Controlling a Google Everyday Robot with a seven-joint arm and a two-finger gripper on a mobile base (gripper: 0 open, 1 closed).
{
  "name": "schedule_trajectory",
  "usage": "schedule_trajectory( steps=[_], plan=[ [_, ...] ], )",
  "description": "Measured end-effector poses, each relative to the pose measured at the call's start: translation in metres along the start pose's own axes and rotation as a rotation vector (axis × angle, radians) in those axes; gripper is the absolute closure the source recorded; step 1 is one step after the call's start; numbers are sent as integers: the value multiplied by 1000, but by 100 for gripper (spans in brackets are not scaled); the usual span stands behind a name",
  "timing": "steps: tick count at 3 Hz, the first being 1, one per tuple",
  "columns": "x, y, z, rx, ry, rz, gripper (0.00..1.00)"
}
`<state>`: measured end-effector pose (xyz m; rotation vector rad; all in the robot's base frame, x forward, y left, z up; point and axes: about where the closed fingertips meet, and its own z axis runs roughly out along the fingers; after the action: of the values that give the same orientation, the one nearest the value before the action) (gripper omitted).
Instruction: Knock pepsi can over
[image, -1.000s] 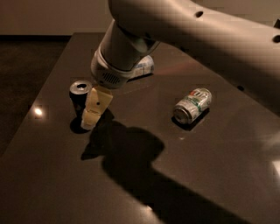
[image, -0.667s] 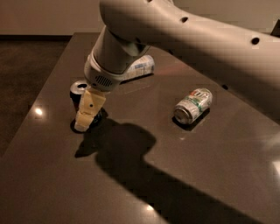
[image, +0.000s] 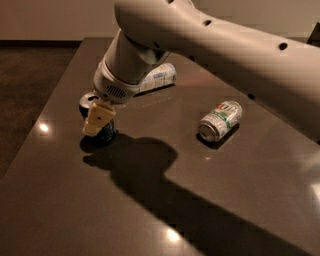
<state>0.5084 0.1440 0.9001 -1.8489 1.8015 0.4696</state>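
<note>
The pepsi can (image: 103, 131) stands upright on the dark table (image: 150, 200) at the left, small and dark with a silver top. My gripper (image: 98, 119) hangs from the big white arm right in front of the can, its pale yellow finger covering the can's upper front and seeming to touch it. Most of the can's side is hidden behind the finger.
A silver-and-green can (image: 220, 120) lies on its side to the right of centre. A white printed can (image: 157, 78) lies behind the arm, partly hidden. The table's left edge runs close to the pepsi can. The arm's shadow falls across the middle.
My gripper has moved left and slightly back, from beside the pepsi can to directly over its front. The can still stands upright.
</note>
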Motion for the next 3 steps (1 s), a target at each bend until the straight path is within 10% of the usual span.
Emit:
schedule_trajectory(
  steps=[2,3],
  plan=[
    [-1,9,-38,-27,11,-84,85],
    [9,16,-66,-45,132,-179,100]
  ],
)
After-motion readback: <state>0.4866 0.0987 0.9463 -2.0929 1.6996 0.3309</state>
